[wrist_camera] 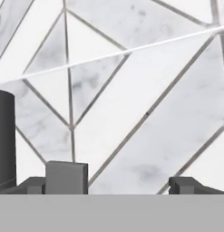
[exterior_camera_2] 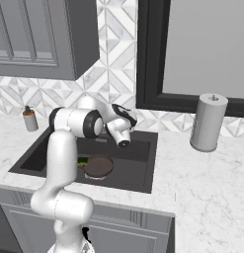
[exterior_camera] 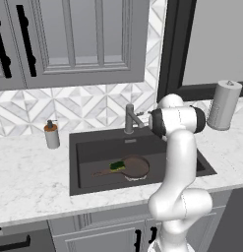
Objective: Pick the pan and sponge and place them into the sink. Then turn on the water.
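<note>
The sink (exterior_camera: 88, 142), centre frame, holds the pan (exterior_camera: 134, 166) over its drain, the sponge (exterior_camera: 117, 165) lying on the pan's left rim. The arm bends over the basin's back edge near the faucet (exterior_camera: 129, 118); the gripper (wrist_camera: 127, 183) faces the tiled wall, jaws wide apart, empty.

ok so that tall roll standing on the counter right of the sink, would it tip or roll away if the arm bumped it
Probably tips fairly easily: the paper towel roll stands upright, tall and narrow on the marble counter. Once down, its round sides would likely let it roll. It looks light for its size, so even a gentle nudge might shift it, though its weight cannot be judged for certain.
</note>
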